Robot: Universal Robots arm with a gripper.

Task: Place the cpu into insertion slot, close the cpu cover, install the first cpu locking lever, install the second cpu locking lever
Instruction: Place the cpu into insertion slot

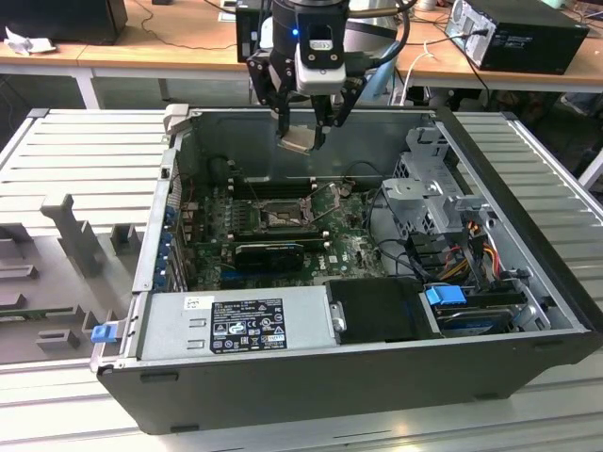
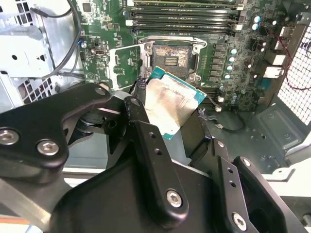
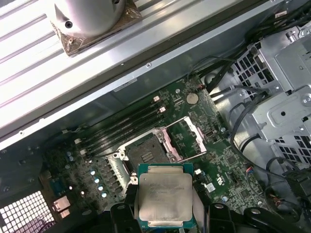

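My gripper (image 1: 301, 132) hangs over the back of the open computer case, shut on the cpu (image 1: 300, 140), a flat square chip with a dull silver top and a teal edge. The fingers pinch two opposite sides of the cpu (image 2: 172, 103) (image 3: 165, 196) in both wrist views. Below it on the green motherboard lies the empty insertion slot (image 1: 282, 217) (image 2: 171, 57) (image 3: 146, 153), dark inside a metal frame. The cpu cover (image 3: 187, 138) (image 2: 124, 64) stands swung open beside the slot. The chip is well above the slot, touching nothing else.
Memory slots (image 3: 121, 128) run along one side of the slot, and a black card (image 1: 268, 252) lies on the near side. A metal drive cage (image 1: 433, 193) with cables fills the exterior view's right. The power supply (image 1: 236, 325) sits at the front. A grey tray with upright holders rests outside the case.
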